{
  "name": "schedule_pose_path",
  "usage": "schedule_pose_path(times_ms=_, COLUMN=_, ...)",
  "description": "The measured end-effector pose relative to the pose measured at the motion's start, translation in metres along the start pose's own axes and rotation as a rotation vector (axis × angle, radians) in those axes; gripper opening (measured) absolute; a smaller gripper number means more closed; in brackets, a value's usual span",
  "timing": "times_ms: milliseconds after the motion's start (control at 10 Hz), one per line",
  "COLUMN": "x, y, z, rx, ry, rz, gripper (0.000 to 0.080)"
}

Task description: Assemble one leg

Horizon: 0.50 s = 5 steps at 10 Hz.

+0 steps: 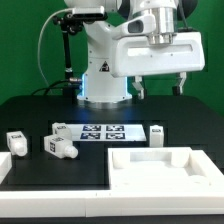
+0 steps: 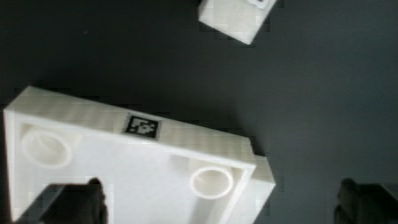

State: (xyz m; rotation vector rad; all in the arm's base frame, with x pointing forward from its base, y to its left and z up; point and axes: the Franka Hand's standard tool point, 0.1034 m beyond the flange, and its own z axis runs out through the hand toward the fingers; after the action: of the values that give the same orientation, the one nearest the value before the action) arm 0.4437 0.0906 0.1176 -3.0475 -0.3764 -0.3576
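The gripper (image 1: 160, 86) hangs above the table (image 1: 40, 110) with its fingers wide apart, and it holds nothing. Below it lies the big white part (image 1: 165, 168), at the exterior view's right. The leg (image 1: 156, 134) stands just beside the marker board (image 1: 100, 131), at the board's end on the exterior view's right, near the big white part but not touching it. Three other legs are at the exterior view's left. In the wrist view, the big white part carries a tag (image 2: 143, 126) and two round holes (image 2: 214, 182).
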Motion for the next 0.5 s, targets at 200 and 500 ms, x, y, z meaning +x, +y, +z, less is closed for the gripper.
schedule_pose_path(times_ms=200, x=0.000, y=0.000, z=0.000, rx=0.002, ry=-0.001, rz=0.124, gripper=0.0649)
schedule_pose_path(times_ms=500, x=0.000, y=0.003, z=0.013, rx=0.015, ry=-0.035, rz=0.376, gripper=0.0649)
